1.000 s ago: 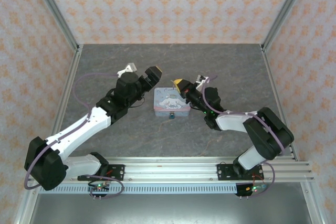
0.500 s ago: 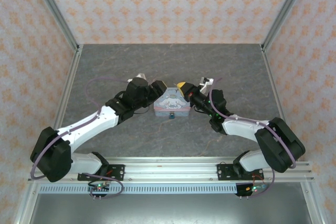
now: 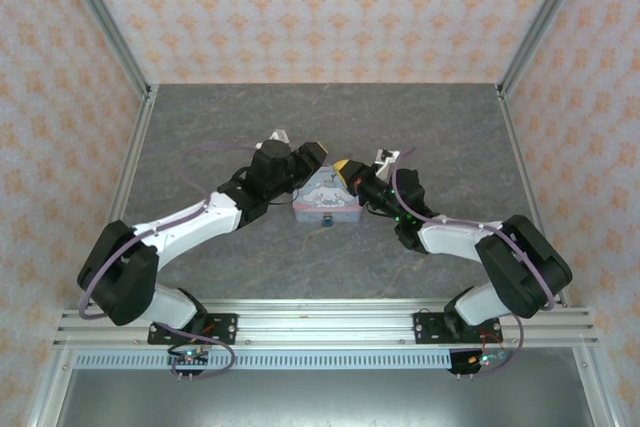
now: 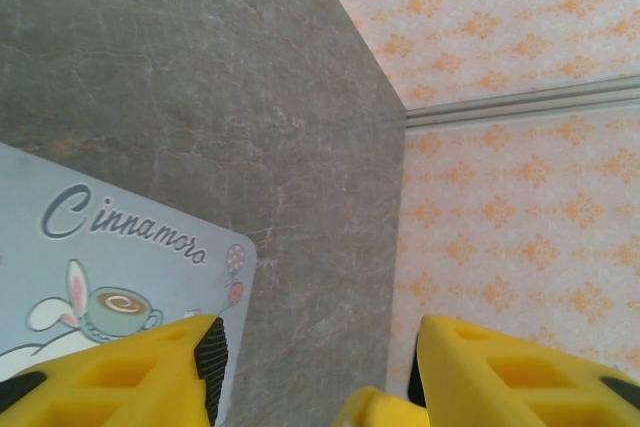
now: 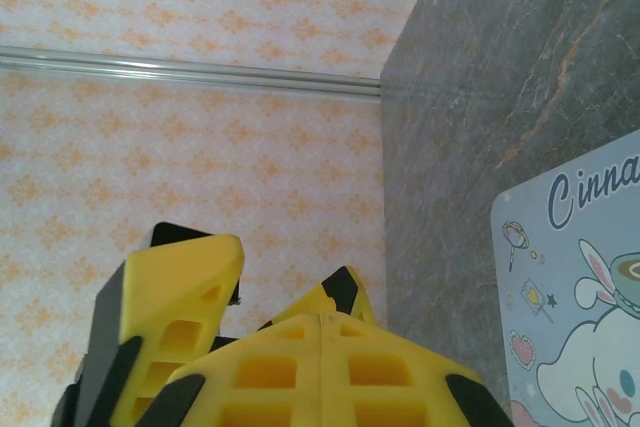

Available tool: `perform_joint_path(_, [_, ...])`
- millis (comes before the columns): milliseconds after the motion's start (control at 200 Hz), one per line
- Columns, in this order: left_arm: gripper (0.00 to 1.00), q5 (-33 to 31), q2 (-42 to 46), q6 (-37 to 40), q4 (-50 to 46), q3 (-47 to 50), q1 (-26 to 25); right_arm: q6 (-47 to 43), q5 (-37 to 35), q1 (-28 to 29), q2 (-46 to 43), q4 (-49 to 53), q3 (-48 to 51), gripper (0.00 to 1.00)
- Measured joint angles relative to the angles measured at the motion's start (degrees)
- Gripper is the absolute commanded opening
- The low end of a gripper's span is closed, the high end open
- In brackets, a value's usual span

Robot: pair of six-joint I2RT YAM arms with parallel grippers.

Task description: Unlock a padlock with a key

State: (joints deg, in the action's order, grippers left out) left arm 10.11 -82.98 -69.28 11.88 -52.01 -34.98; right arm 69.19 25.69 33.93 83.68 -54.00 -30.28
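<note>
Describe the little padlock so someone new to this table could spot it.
On the grey marbled table, a pastel pink-blue cartoon-printed tin box lies flat near the middle. At the middle of the box's near edge sits the tiny blue-teal padlock, far smaller than the tin and plain blue where the tin is printed.

- A robot lab test cell, not a home or shop.
- Aluminium frame [image 3: 103, 17] posts box in a grey table [image 3: 300, 257].
- Flat panels [image 3: 320, 7] with an orange print serve as walls.
- A left arm [image 3: 190, 224] and a right arm [image 3: 450, 237] are bolted to a slotted rail [image 3: 330, 325].
- Bare circuit boards [image 3: 185, 355] hang below it.
</note>
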Motion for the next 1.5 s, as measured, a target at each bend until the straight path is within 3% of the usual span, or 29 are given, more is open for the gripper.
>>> perform_joint_path(490, [0.54,0.17,-5.49,-1.36,1.66,-4.66,-0.66,0.0,1.79,0.0,3.65,-0.48,-2.08,0.0])
perform_joint_path(1501, [0.54,0.15,-8.46,-1.27,1.16,-8.37,-0.66,-0.46,2.84,0.04,3.72,-1.99,-2.08,0.0])
